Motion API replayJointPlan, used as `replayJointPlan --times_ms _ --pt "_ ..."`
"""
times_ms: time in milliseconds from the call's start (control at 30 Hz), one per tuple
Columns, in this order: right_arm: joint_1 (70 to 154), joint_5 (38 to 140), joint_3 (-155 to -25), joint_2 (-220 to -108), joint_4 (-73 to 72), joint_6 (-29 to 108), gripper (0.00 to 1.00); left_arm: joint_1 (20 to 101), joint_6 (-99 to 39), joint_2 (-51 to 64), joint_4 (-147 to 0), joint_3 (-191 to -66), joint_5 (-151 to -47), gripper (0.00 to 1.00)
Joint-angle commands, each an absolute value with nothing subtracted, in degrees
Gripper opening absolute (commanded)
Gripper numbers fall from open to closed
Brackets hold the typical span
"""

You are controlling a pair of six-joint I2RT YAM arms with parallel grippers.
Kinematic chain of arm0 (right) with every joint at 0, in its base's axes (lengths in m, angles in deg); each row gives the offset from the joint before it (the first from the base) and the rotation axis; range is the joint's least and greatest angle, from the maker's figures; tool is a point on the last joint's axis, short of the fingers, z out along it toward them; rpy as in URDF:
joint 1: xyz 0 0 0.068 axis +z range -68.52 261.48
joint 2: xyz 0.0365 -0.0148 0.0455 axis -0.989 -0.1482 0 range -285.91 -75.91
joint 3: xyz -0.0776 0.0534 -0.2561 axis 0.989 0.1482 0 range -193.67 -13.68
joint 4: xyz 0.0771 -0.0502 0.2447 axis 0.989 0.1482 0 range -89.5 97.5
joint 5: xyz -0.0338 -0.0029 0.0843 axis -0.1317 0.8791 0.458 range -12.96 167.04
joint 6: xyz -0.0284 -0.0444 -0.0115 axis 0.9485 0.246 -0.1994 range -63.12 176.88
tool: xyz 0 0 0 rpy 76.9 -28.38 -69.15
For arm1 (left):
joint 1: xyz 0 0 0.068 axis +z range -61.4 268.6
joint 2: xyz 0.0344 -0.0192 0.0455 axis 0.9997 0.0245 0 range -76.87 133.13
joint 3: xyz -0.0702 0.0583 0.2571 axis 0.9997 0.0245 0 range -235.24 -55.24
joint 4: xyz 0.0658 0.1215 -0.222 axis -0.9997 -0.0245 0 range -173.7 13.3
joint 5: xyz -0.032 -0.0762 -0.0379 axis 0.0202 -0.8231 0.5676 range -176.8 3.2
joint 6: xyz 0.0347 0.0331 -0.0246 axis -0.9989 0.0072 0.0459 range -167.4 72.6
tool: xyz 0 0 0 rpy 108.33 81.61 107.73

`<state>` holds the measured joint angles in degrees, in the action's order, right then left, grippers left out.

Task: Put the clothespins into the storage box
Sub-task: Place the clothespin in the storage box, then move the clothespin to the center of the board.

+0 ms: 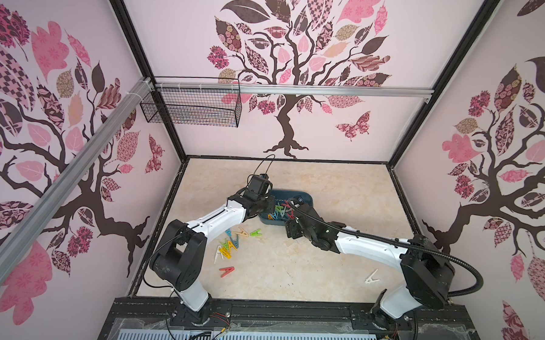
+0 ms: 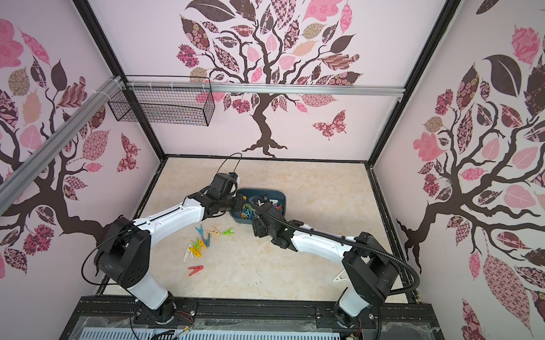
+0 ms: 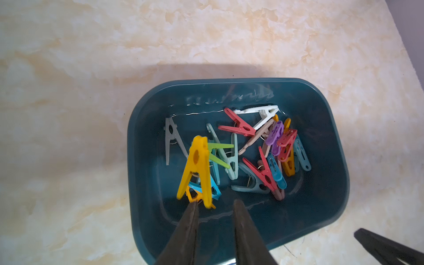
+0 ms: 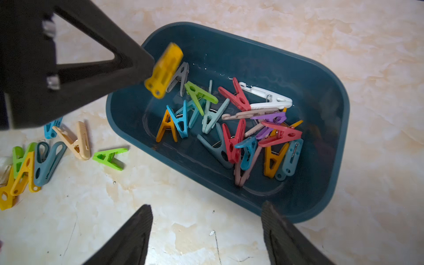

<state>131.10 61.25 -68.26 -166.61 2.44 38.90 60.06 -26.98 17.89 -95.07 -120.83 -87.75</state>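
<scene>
A black wire-mesh basket point(image 1: 191, 107) hangs from an aluminium rail point(image 1: 315, 90) above the far left corner of the cream marbled worktop point(image 1: 343, 192); tree murals point(image 1: 288, 67) cover the walls.

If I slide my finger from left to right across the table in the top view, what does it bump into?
left arm's black shoulder → loose clothespins → storage box → white clothespin → right arm's black shoulder. The red clothespin lines up with the loose heap, so I left it out.
</scene>
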Motion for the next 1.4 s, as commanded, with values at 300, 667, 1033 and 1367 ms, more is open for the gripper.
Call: replayJointPlan --times_ms 300,667,1033,1367 --pt "132.34 68.15 -65.07 -161.32 3.47 37.57 0.75 60.66 -22.37 -0.09 -104.36 -113.18 -83.71 0.37" --pt "137.11 70.17 -63.03 -160.84 3.51 35.08 0.74 61.44 -8.64 -19.35 -116.0 -92.71 -79.64 0.39" --pt "140.94 73.13 -65.27 -164.64 3.21 34.35 0.73 61.44 0.9 -24.09 -117.97 -82.78 -71.9 0.39" --pt "140.89 73.21 -65.97 -165.18 3.78 35.06 0.73 65.93 -1.3 -19.02 -111.76 -80.23 -74.62 0.35"
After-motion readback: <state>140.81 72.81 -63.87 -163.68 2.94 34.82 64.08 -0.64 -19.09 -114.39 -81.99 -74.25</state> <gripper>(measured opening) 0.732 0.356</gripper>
